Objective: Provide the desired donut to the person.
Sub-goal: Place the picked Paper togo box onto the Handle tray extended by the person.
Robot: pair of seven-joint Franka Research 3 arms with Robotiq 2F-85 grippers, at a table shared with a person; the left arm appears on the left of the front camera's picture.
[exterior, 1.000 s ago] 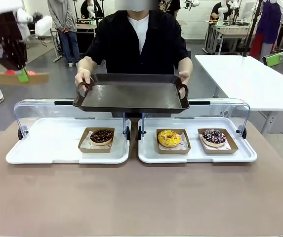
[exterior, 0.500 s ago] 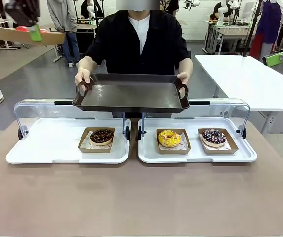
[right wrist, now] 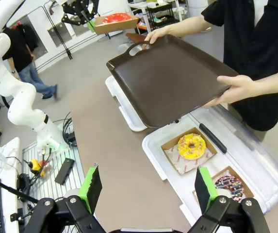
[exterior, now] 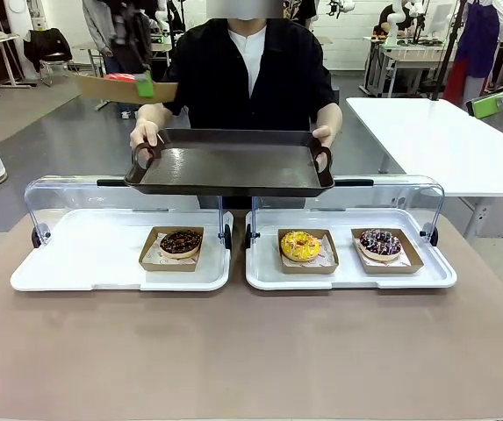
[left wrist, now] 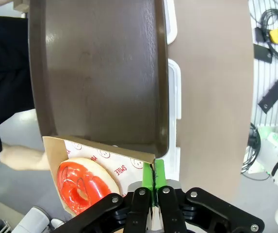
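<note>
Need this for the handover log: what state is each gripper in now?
Left gripper: shut on the cardboard tray holding the red donut.
Right gripper: open, holding nothing.

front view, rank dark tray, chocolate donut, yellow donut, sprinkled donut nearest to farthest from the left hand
From the left hand:
1. dark tray, raised, just below and beside it.
2. chocolate donut, on the left white tray.
3. yellow donut, on the right white tray.
4. sprinkled donut, far right.

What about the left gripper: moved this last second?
Yes. The left gripper, holding the donut box, swung right and up: from above the left end of the left tray to above its right half.
</note>
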